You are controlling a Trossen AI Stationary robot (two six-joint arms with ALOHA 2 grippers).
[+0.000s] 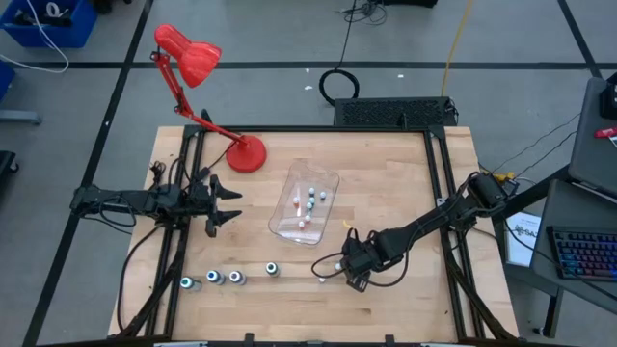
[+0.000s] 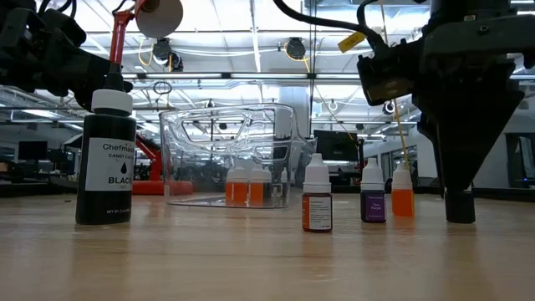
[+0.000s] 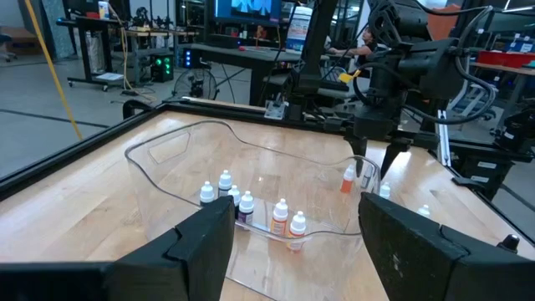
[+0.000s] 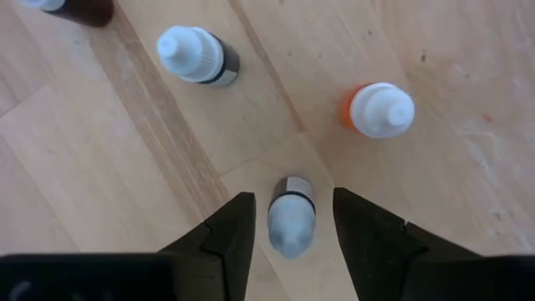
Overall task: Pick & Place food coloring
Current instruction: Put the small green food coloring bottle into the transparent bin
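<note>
My right gripper (image 1: 345, 272) points straight down near the table's front, right of the middle. It is open, with its fingers (image 4: 238, 221) on either side of a small white-capped food coloring bottle (image 4: 291, 221) standing on the table, a gap showing on both sides. An orange bottle (image 4: 380, 110) and a dark small bottle (image 4: 196, 54) stand close by. Several small bottles (image 3: 280, 216) stand inside the clear tub (image 1: 307, 200). The larger dark bottles (image 1: 213, 278) stand in a row at the front left. My left gripper (image 1: 236, 204) waits open, left of the tub.
A red desk lamp (image 1: 188, 53) stands with its base (image 1: 248, 154) at the back, left of the tub. A black-labelled bottle (image 2: 106, 159) stands near the low camera. Bare wood lies between the tub and my right gripper.
</note>
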